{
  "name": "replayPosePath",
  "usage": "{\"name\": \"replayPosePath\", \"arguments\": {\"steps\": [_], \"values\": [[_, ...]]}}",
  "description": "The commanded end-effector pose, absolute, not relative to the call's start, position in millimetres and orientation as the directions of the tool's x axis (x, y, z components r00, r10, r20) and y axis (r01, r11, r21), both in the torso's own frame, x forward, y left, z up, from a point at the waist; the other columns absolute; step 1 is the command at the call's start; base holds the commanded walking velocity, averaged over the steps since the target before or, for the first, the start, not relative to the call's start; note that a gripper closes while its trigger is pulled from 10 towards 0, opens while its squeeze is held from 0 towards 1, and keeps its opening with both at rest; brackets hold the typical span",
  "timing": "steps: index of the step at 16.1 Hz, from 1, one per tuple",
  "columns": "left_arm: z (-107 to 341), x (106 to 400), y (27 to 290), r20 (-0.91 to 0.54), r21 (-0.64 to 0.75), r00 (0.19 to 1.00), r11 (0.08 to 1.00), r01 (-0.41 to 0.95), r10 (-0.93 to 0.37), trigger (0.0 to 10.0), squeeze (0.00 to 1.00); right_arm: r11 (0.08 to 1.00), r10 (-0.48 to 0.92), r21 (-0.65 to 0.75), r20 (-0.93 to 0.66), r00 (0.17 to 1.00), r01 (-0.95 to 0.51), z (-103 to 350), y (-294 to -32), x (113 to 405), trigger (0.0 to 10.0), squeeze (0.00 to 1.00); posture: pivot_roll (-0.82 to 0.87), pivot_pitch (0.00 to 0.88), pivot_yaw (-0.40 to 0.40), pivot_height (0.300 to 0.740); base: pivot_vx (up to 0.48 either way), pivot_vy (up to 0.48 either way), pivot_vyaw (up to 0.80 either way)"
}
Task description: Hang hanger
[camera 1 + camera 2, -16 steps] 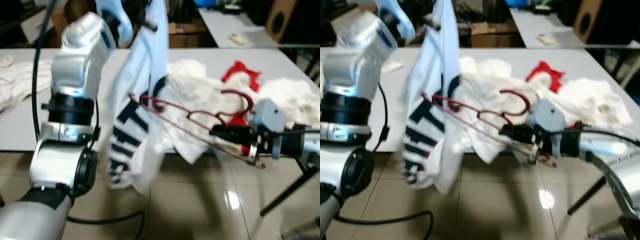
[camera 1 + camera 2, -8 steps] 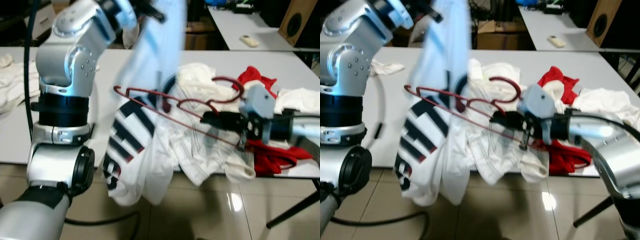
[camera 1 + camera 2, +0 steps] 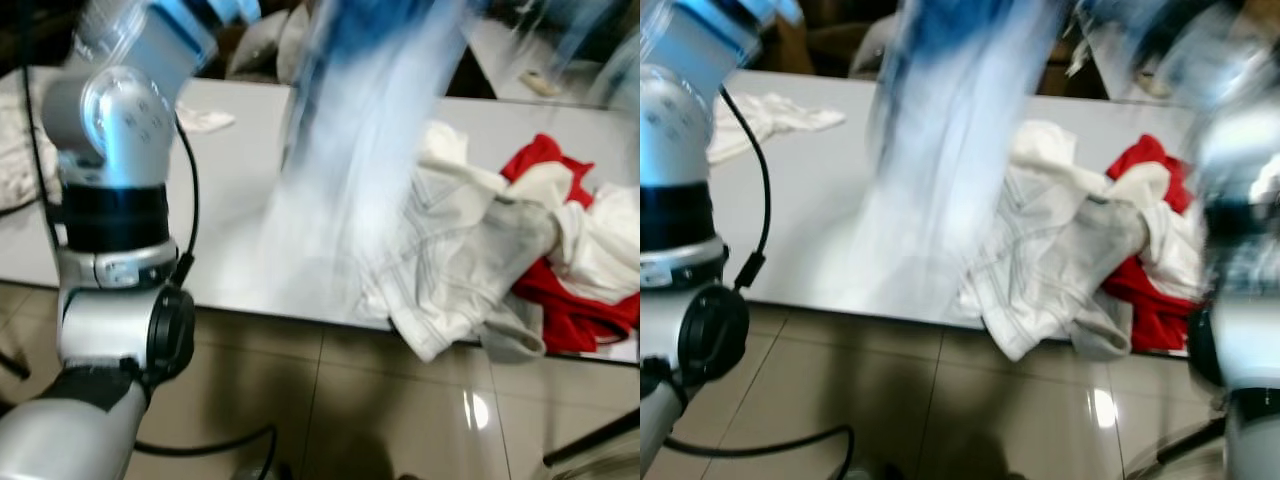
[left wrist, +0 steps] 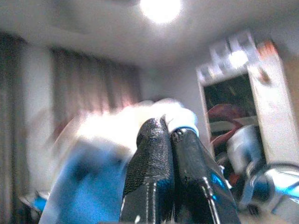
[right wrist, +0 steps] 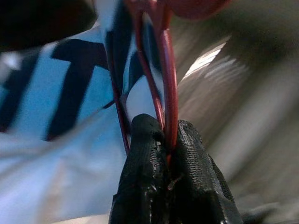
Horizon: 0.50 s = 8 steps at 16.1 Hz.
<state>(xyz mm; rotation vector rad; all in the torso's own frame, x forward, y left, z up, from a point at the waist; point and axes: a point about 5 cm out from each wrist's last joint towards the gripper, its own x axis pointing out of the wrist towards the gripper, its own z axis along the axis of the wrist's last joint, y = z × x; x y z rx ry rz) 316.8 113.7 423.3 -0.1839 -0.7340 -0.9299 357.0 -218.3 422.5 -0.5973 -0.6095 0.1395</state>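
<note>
The thin red wire hanger (image 5: 161,70) is pinched in the right gripper (image 5: 169,154), against a white shirt with dark lettering (image 5: 60,116). The left gripper (image 4: 170,140) grasps white cloth, raised high. A blurred shirt hangs over the grey surface (image 3: 230,170) beside heaped white and red clothes (image 3: 500,240).

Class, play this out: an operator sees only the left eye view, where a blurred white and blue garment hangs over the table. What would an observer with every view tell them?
Operator: Is the hanger gripped?
Observer: Yes, the right gripper is shut on the red hanger.
Operator: And the garment?
Observer: The left gripper has its fingers closed on white cloth.
Operator: Is the hanger near the garment?
Observer: Right beside it; dark lettering shows behind the wire.
</note>
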Motion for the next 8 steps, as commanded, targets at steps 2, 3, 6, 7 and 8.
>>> {"name": "replayPosePath", "arguments": {"steps": [2, 3, 6, 7, 8], "values": [[448.7, 310.1, 135.3, 0.789, 0.083, 0.342, 0.64, 0.764, -0.511, 10.0, 0.0, 0.798, 0.215, -0.542, 0.665, 0.715, 0.264, 453.3, -234.4, 342.8, 10.0, 0.0, 0.02, 0.0, 0.022, 0.74, 0.0, 0.0, 0.0], [450.2, 310.8, 141.1, 0.815, 0.044, 0.354, 0.658, 0.752, -0.459, 10.0, 0.0, 0.781, 0.317, -0.607, 0.586, 0.746, 0.146, 440.8, -225.7, 353.5, 10.0, 0.0, 0.02, 0.0, 0.021, 0.74, 0.0, 0.0, 0.0], [407.6, 337.4, 110.1, 0.624, 0.041, 0.554, 0.731, 0.681, -0.551, 10.0, 0.0, 0.673, 0.488, -0.706, 0.201, 0.85, -0.22, 334.1, -216.1, 382.3, 10.0, 0.0, 0.02, 0.0, 0.018, 0.74, 0.0, 0.0, 0.0], [396.9, 343.3, 101.5, 0.582, 0.054, 0.59, 0.751, 0.659, -0.56, 10.0, 0.0, 0.648, 0.506, -0.709, 0.13, 0.853, -0.277, 312.4, -216.0, 381.7, 10.0, 0.0, 0.02, 0.0, 0.018, 0.74, 0.0, 0.0, 0.0], [372.3, 355.0, 82.9, 0.497, 0.04, 0.646, 0.759, 0.65, -0.58, 10.0, 0.0, 0.613, 0.544, -0.68, -0.005, 0.839, -0.402, 266.1, -216.7, 375.9, 10.0, 0.0, 0.02, 0.0, 0.019, 0.74, 0.0, 0.0, 0.0]]}}
